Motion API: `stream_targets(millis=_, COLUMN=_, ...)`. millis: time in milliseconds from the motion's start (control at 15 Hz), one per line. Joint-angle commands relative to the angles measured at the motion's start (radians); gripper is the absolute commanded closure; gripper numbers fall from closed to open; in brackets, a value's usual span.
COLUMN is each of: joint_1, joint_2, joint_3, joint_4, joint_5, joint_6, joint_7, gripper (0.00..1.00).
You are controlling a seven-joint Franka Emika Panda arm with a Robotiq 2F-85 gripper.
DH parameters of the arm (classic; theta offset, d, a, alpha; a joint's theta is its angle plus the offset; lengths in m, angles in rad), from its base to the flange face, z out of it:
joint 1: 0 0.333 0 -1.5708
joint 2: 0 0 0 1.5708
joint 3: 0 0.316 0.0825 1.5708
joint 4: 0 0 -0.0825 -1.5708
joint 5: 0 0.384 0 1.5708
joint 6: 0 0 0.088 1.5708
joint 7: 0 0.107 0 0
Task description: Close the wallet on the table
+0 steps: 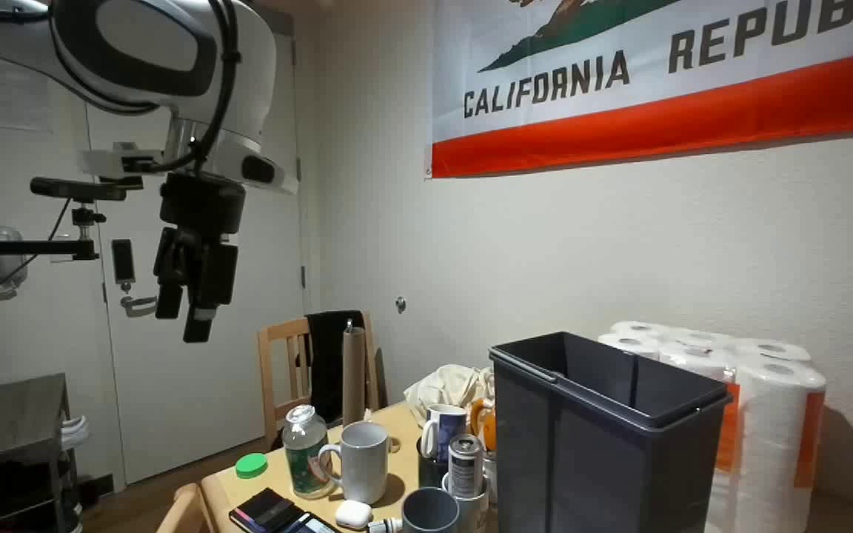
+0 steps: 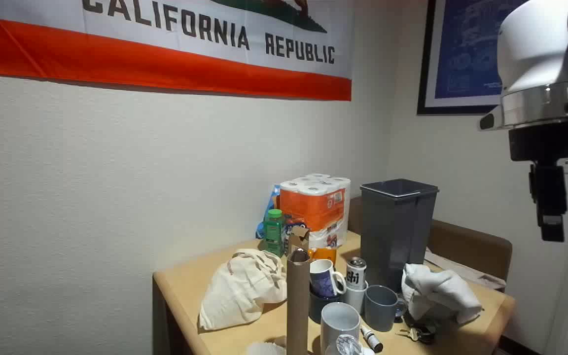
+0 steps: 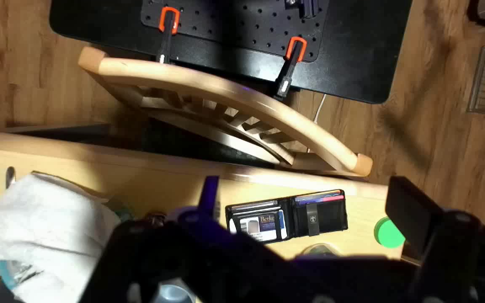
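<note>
On table, wallet seen spread unfolded, cards exposed, round green item placed near; gripper suspended well above, fingers held wide apart.

Can see only part of the wallet above the bottom edge in an exterior view. In the wrist view, cannot read the smallest print on its card or see the whole bottle, partly hidden by the blurred end effector.
</note>
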Motion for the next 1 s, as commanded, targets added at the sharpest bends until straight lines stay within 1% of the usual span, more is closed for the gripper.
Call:
stream_targets(millis=0, joint_1=-0.006, joint_2=0.001, joint_3=0.005, joint_4=0.002, joint_5=0.002, joint_6=-0.002, joint_7=-0.003, gripper=0.00)
stream_targets(millis=67, joint_1=-0.006, joint_2=0.001, joint_3=0.005, joint_4=0.002, joint_5=0.002, joint_6=-0.002, joint_7=-0.003, gripper=0.00)
stream_targets(millis=333, joint_1=0.011, joint_2=0.063, joint_3=-0.019, joint_4=-0.029, joint_5=0.059, joint_6=0.129, joint_7=-0.063, gripper=0.00)
stream_targets(millis=600, joint_1=0.021, joint_2=0.151, joint_3=-0.038, joint_4=-0.064, joint_5=0.136, joint_6=0.288, joint_7=-0.171, gripper=0.00)
stream_targets(millis=933, joint_1=0.022, joint_2=0.254, joint_3=-0.062, joint_4=-0.125, joint_5=0.200, joint_6=0.424, joint_7=-0.295, gripper=0.00)
